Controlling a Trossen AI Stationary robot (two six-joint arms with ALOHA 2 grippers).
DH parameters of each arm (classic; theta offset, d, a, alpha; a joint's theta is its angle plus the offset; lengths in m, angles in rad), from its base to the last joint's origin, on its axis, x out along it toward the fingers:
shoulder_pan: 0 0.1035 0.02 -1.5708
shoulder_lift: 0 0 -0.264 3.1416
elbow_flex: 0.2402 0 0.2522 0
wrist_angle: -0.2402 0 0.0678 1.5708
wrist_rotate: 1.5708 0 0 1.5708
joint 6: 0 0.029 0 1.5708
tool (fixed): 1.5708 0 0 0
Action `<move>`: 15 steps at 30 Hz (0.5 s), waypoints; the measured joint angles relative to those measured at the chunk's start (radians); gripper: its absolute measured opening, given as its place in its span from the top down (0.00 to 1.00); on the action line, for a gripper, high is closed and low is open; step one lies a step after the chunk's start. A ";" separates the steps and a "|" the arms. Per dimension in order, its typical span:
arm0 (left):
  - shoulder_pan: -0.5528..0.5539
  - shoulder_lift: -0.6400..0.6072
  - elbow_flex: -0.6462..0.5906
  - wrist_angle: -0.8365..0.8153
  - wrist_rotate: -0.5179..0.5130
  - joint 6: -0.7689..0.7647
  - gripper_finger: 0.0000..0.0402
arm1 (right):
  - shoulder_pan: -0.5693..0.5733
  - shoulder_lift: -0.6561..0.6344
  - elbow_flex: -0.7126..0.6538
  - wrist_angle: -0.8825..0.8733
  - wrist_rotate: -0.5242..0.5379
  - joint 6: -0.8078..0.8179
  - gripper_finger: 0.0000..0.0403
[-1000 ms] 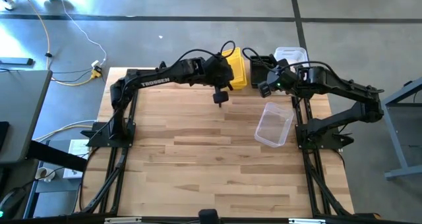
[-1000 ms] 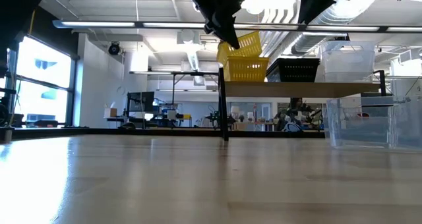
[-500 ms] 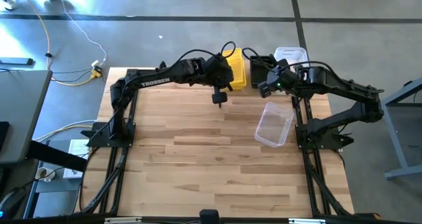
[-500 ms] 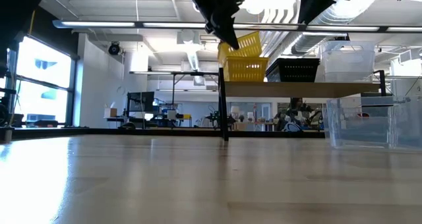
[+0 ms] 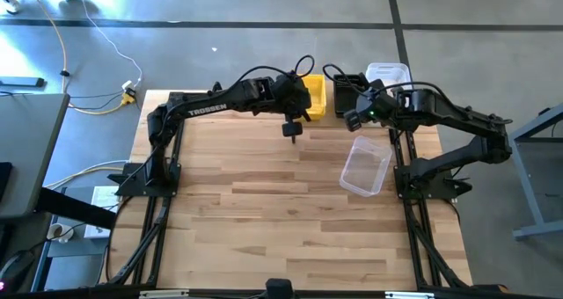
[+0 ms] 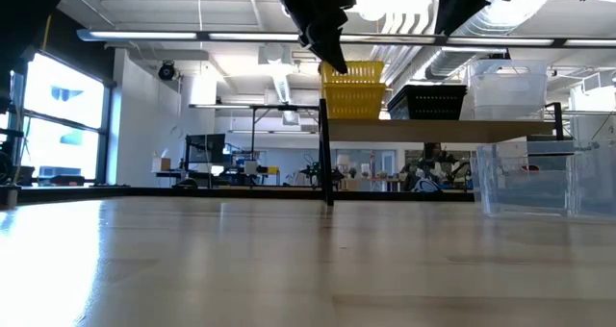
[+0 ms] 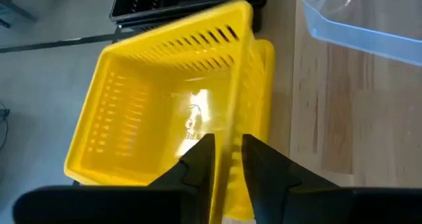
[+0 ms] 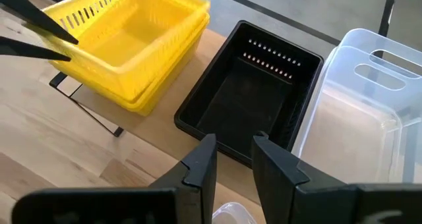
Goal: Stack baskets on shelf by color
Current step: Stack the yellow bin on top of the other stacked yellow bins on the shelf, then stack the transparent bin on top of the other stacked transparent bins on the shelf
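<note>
Left claw (image 7: 228, 159) sits with its fingers slightly spread either side of the top yellow basket (image 7: 158, 112) wall, nested on the shelf (image 6: 443, 131) stack. Right claw (image 8: 232, 159) hovers over the black basket (image 8: 254, 95) - fingers apart, holding nothing. One clear basket (image 5: 366, 165) lies on the worktop (image 5: 264, 202).

Two dark pincers are in view, the left pincer (image 7: 227, 158) and the right pincer (image 8: 231, 158). Two yellow slotted plastic baskets (image 8: 125, 33) sit nested at the left pincer's tips; whether a third hides inside cannot be told. One black mesh-like rectangular basket (image 8: 250, 99) shows just ahead of the right pincer, and any nested within it cannot be counted. Beside it, on the one light-wood shelf (image 6: 433, 131), two clear translucent bins (image 8: 369, 99) show stacked. One more clear bin (image 5: 365, 165) lies on the desk (image 5: 246, 202) near the right pincer.
</note>
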 joint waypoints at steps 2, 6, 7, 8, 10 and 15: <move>-0.002 0.000 0.000 0.001 0.003 -0.001 0.81 | 0.000 0.000 0.000 0.000 0.000 0.000 0.80; -0.006 0.000 0.000 0.016 0.014 -0.009 0.76 | 0.000 0.000 0.000 -0.001 0.000 0.000 0.80; -0.008 0.000 0.000 0.022 0.015 -0.009 0.75 | 0.000 0.000 0.000 -0.005 0.000 0.000 0.80; -0.010 0.000 0.000 0.027 0.014 -0.010 0.74 | 0.000 0.000 0.000 -0.010 0.000 0.000 0.80; -0.013 0.000 0.000 0.025 0.014 -0.010 0.71 | 0.000 0.000 0.000 -0.018 -0.016 0.000 0.80; -0.020 0.001 0.017 -0.001 0.008 -0.010 0.67 | 0.000 0.000 0.000 -0.024 -0.095 0.000 0.80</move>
